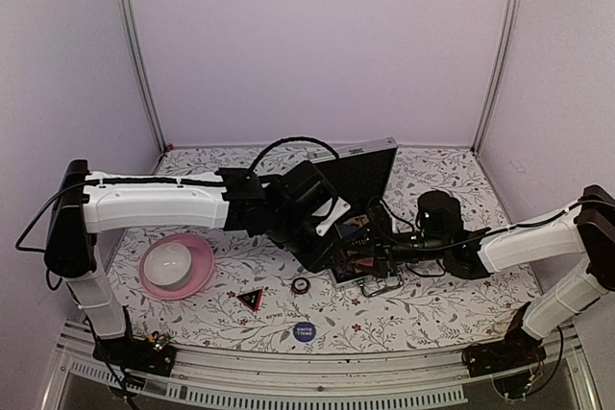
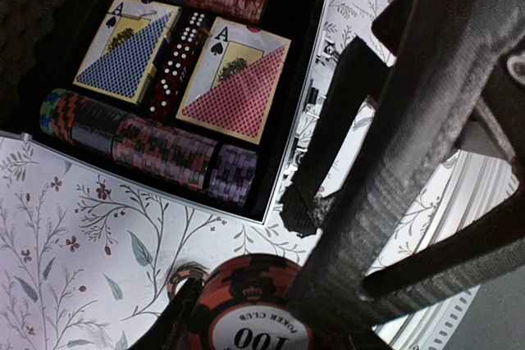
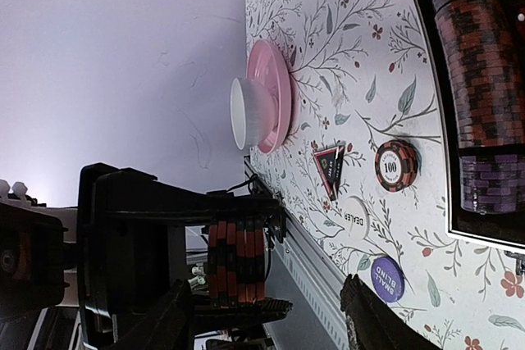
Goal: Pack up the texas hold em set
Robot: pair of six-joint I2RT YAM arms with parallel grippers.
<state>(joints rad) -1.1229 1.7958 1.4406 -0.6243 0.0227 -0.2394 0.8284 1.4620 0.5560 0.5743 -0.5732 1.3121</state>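
The silver case (image 1: pixel 360 175) stands open at the table's middle. The left wrist view shows its black tray (image 2: pixel 291 88) holding two card decks (image 2: pixel 234 79), red dice (image 2: pixel 176 63) and rows of striped chips (image 2: pixel 164 149). My left gripper (image 1: pixel 332 254) is shut on a small stack of red-black chips (image 2: pixel 254 317), also seen in the right wrist view (image 3: pixel 238 260), held just in front of the case. My right gripper (image 3: pixel 267 317) is open and empty, close beside the left one and facing it. One loose red-black chip (image 1: pixel 301 284), the red-black triangle (image 1: pixel 251 299) and the blue disc (image 1: pixel 304 331) lie on the table. No brown box shows.
A pink plate with a white bowl (image 1: pixel 177 264) sits at the left. A white DEALER disc (image 3: pixel 354 217) lies between the triangle and the blue disc. The case handle (image 1: pixel 384 283) sticks out toward the near edge. Both arms crowd the case front.
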